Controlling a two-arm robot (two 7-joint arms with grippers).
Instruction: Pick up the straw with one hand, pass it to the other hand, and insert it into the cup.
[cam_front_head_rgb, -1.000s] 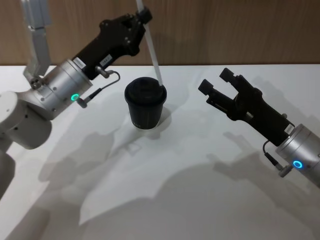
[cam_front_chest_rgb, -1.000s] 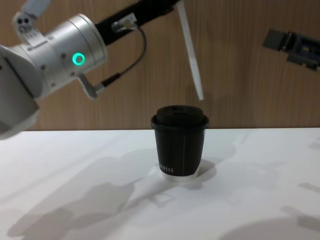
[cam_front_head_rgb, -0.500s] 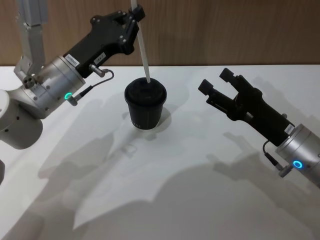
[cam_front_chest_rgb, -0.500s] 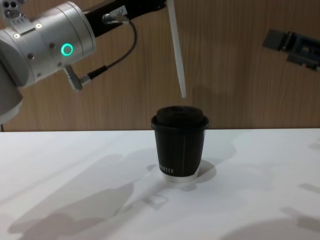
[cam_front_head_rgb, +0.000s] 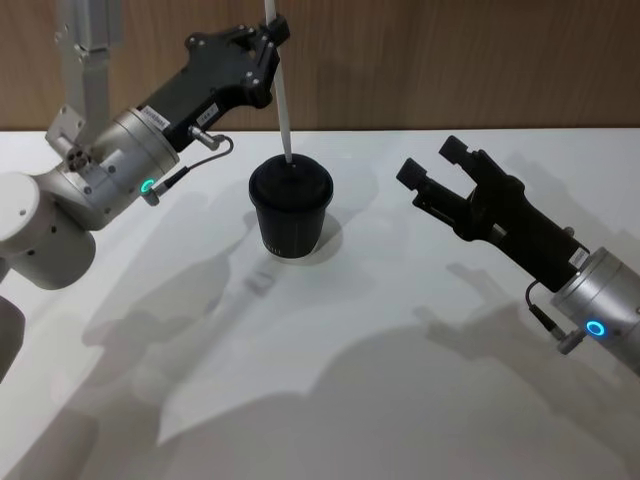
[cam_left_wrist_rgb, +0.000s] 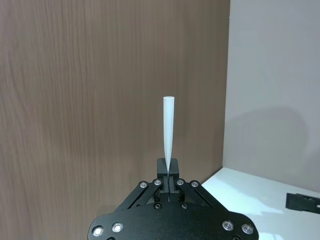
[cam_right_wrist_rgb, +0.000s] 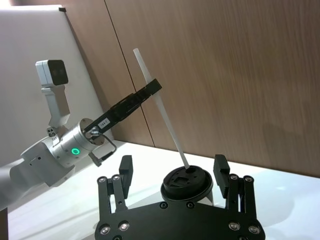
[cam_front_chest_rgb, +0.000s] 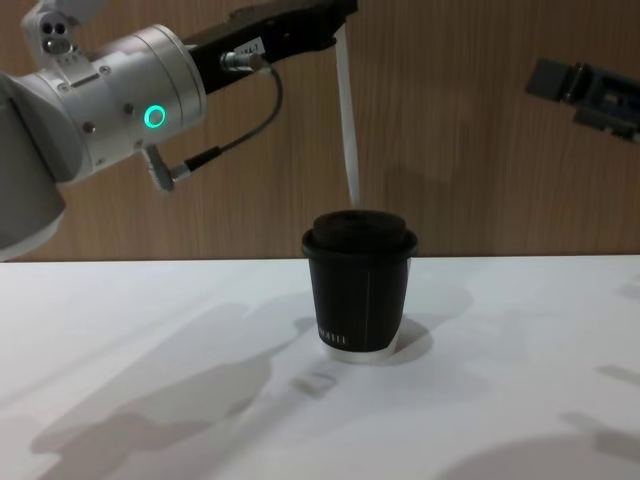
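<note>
The left end effector is held above and behind the cup, its fingers pressed together on the straw. The straw hangs nearly upright from this grip, with a short length projecting above the fingers and the longer length pointing down toward the lid. In the chest view the straw reaches down to the domed lid of the cup, with no clear gap between tip and lid. In the head view the tip lies over the middle of the lid. In the right wrist view the straw slants down to the lid opening of the cup; whether it has entered cannot be told from there.

The cup stands upright on the white table, near its far edge, in front of a wood-panel wall. White lettering is visible low on its side in the chest view.

The right end effector is held to the right of the cup, well apart from it, its fingers spread and holding nothing. It points toward the cup. In the chest view part of the right end effector enters at the upper right edge.

The left arm carries a silver wrist with a green ring light and a thin dark cable.
</note>
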